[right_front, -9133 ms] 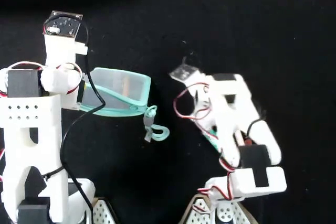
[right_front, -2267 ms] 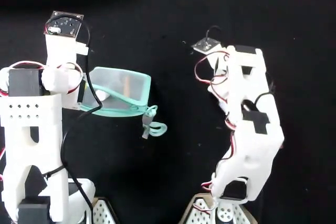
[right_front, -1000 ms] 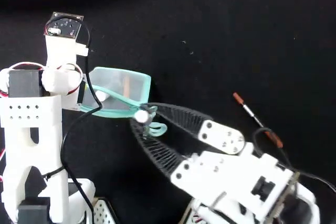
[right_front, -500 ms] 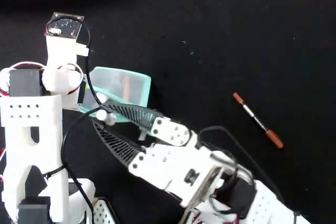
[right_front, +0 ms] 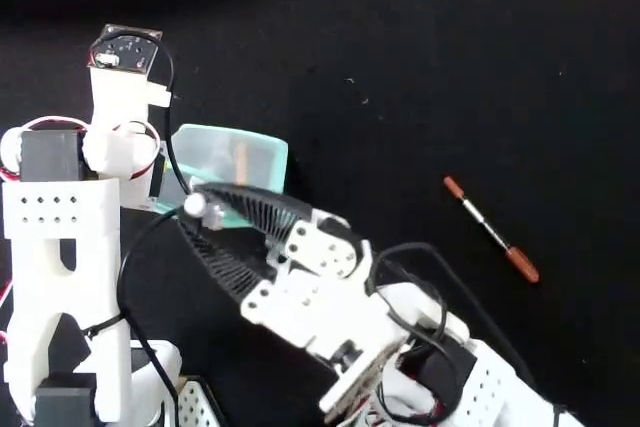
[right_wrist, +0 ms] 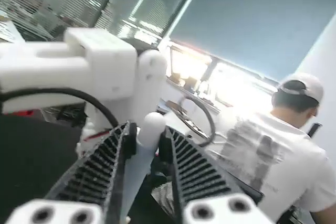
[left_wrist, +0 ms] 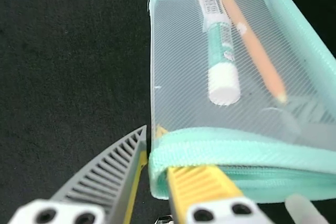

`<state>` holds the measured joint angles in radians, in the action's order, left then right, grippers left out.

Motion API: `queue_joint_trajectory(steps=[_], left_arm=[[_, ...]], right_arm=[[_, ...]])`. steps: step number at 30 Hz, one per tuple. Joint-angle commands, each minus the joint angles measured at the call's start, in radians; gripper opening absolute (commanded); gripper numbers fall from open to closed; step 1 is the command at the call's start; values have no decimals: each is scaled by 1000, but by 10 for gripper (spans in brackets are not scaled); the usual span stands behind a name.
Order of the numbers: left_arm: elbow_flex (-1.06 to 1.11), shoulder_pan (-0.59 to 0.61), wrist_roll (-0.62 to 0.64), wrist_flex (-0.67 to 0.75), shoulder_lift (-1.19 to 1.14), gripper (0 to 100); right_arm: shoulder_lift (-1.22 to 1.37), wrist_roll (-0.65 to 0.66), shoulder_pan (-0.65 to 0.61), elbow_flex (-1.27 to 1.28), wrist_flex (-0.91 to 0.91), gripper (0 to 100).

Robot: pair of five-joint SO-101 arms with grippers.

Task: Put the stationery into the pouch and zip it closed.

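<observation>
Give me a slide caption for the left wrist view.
Left gripper pinches the mesh pouch; white-capped pen and orange pen inside.

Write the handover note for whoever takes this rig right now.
Left gripper: shut on a corner of the pouch.
Right gripper: shut on a white-tipped stick, its tip at the pouch's zip edge.
Done: a green tube and an orange pencil lie inside the pouch.
To do: put the stick in, fetch the red pen lying apart on the table, then zip the pouch closed.
</observation>
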<state>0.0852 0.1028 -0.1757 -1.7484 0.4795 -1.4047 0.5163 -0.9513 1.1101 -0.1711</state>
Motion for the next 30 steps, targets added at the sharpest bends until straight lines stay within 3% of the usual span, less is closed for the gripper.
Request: queue_joint_trajectory(steps=[1,8,18,30], left_arm=[[2,-2,-9,-2,8,30],[2,-2,-9,-2,8,30],[2,-2,-9,-2,8,30],[2,-2,-9,-2,9,30]], right_arm=[[5,11,66,30,14,12],[7,15,71,131,170,12],[90,15,153,42,184,12],[283,9,152,33,299,12]])
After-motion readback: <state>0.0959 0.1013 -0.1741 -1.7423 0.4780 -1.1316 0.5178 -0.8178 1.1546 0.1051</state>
